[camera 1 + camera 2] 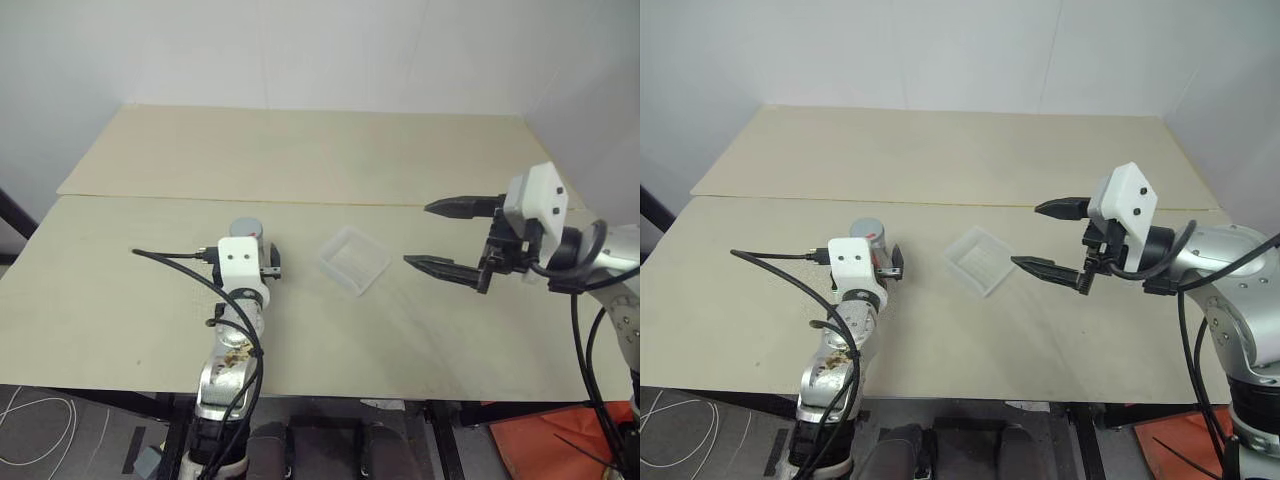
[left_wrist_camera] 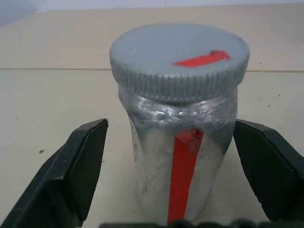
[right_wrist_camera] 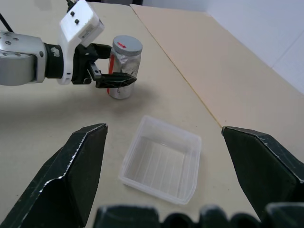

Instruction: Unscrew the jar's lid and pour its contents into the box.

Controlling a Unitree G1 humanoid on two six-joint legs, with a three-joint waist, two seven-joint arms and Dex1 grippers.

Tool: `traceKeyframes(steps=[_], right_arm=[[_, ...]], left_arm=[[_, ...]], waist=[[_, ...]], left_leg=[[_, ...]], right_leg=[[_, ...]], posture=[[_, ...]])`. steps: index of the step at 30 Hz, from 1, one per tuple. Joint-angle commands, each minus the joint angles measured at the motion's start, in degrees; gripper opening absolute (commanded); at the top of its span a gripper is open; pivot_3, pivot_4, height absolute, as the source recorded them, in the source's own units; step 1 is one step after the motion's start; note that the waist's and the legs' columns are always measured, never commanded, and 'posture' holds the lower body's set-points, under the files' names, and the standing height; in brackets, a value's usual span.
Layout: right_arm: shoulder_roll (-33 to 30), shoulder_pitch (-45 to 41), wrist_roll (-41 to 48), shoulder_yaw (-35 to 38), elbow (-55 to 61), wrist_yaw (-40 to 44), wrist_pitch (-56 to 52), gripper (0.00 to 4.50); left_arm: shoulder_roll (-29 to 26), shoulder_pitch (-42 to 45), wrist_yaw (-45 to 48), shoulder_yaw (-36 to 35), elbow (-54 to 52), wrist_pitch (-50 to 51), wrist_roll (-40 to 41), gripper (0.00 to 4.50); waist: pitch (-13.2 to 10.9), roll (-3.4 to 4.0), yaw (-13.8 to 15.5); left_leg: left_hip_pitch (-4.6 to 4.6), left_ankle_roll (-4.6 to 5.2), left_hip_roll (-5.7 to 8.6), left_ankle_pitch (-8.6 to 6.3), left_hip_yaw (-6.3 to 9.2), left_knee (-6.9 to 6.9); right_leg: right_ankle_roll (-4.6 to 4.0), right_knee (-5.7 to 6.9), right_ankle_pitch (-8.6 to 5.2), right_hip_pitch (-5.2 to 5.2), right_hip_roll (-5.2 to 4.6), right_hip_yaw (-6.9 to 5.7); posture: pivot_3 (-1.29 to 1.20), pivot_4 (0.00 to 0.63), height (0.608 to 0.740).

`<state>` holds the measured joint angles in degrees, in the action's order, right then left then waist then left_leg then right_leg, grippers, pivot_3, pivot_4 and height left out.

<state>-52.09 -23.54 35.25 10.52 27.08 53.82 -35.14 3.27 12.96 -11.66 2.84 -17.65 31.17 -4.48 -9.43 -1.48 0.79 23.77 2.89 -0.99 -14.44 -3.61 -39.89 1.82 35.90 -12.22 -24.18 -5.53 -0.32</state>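
The jar (image 2: pixel 175 156) stands upright on the table, silvery with a red stripe down its side. The grey lid (image 2: pixel 179 59), marked with a red dash, sits on top of it. My left gripper (image 2: pixel 169 124) is open and level, one black finger on each side of the jar body with a gap on both sides. The contents are hidden inside the jar. To the jar's right lies the clear box (image 1: pixel 368 245), empty as far as I can see. My right gripper (image 1: pixel 417 234) hangs open above the table to the right of the box, pointing at it, nothing between its fingers.
The pale wooden table (image 1: pixel 150 330) is made of two boards with a seam running across behind the jar. A white wall stands at the back. A black cable (image 1: pixel 170 258) loops off my left wrist. Bare tabletop surrounds the jar and box.
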Motion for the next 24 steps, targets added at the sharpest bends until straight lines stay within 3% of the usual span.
traceKeyframes(steps=[1, 7, 10, 16, 21, 24], right_arm=[[-0.8, 0.2, 1.6, 3.0, 2.2, -0.4, 0.0, 4.50], [-1.0, 1.5, 2.3, 4.0, 3.1, -1.0, -0.2, 4.50], [-1.1, 1.9, 2.8, 4.1, 3.5, -1.0, 0.0, 4.50], [0.0, 1.9, 4.2, 3.6, 4.2, -1.4, 0.1, 4.50], [1.7, 1.1, 6.6, 2.9, 5.1, -2.4, -0.2, 4.50], [3.2, -0.6, 6.9, 1.2, 4.7, -3.3, -0.1, 4.50]], left_arm=[[1.5, 1.7, 0.1, 0.1, 0.7, -2.4, 0.3, 4.45], [1.7, 2.5, 0.0, 0.6, 2.7, -5.0, -0.1, 4.45], [1.5, 2.6, 0.2, 0.8, 3.0, -5.9, -0.2, 3.85], [1.1, 2.2, 0.7, 1.0, 2.9, -6.8, -0.4, 1.94], [-0.9, 2.6, 3.3, -0.2, 2.4, -6.3, 0.6, 1.93], [-8.2, 3.2, 13.1, -2.9, 0.0, -6.5, 4.9, 1.93]], waist=[[0.0, 0.00, 0.0], [0.0, 0.00, 0.0], [0.0, 0.00, 0.0], [0.0, -0.01, 0.0], [0.0, 0.00, 0.0], [0.0, 0.00, -0.3]], left_leg=[[0.00, 0.00, 0.00, 0.00, 0.00, 0.00], [0.01, 0.00, 0.01, 0.00, 0.00, 0.00], [0.01, 0.00, 0.01, 0.00, 0.00, 0.00], [0.01, 0.00, 0.01, 0.00, 0.01, 0.00], [0.01, 0.00, 0.01, 0.00, 0.00, 0.00], [0.00, 0.00, -0.01, 0.00, 0.00, 0.00]], right_leg=[[0.00, 0.00, 0.00, 0.01, 0.00, 0.00], [0.00, -0.02, 0.00, 0.01, -0.01, 0.00], [0.00, -0.01, 0.00, 0.00, -0.01, 0.00], [0.00, -0.01, 0.00, 0.00, -0.01, 0.00], [0.00, -0.01, 0.00, 0.00, 0.00, 0.00], [0.00, 0.01, 0.00, -0.02, 0.02, 0.00]], posture=[[0.00, 0.150, 0.740], [0.00, 0.150, 0.740], [0.00, 0.150, 0.740], [0.00, 0.150, 0.740], [0.00, 0.150, 0.740], [0.00, 0.150, 0.740]])
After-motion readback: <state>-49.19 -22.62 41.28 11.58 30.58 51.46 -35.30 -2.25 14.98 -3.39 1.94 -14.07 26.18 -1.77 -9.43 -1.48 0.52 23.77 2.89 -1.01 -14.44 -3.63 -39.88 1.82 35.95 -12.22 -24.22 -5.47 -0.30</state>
